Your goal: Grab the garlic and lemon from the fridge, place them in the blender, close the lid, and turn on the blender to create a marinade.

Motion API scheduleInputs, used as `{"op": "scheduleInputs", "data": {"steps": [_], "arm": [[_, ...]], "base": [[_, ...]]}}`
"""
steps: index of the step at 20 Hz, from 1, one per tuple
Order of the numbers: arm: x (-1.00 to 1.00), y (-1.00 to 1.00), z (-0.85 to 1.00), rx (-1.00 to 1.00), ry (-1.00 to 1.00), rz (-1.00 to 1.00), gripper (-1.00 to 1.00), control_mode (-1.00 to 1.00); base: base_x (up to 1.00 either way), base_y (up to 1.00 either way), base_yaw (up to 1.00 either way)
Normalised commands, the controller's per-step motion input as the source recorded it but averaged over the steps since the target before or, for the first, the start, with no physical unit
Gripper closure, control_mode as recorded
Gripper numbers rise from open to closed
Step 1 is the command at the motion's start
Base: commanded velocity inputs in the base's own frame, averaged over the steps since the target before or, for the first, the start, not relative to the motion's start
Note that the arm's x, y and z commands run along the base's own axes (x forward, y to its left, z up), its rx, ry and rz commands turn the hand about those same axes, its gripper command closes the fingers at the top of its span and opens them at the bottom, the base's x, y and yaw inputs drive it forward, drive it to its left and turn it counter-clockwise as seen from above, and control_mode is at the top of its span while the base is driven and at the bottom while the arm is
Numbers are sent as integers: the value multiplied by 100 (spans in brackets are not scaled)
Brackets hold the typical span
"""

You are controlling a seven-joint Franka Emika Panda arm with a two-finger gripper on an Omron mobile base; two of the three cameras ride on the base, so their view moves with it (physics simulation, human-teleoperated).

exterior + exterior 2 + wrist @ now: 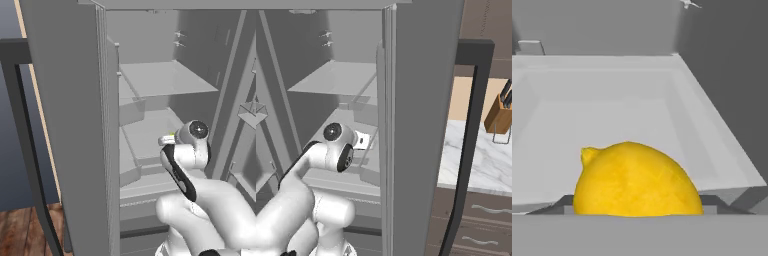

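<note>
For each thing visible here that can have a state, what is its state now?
fridge: door open, upper shelf bare.
lemon: whole, right in front of the hand camera, between the finger tips.
gripper: jaws wide around the lemon; a firm grip cannot be confirmed.
knife block: upright on the counter.

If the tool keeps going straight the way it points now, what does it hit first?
The inside of the fridge: the lemon, low in the hand view and very close, is already between the fingers.
</note>
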Motion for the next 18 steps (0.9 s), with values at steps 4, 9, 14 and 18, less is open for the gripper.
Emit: {"op": "scheduleInputs", "data": {"steps": [4,9,14,18], "arm": [[-100,28,100,-2,-12,3,100,-100],[-100,31,100,0,3,10,100,-100],[-97,10,99,0,13,10,100,-100],[-49,-2,11,0,0,1,100,-100]], "base": [[0,0,0],[0,0,0],[0,0,0],[0,0,0]]}}
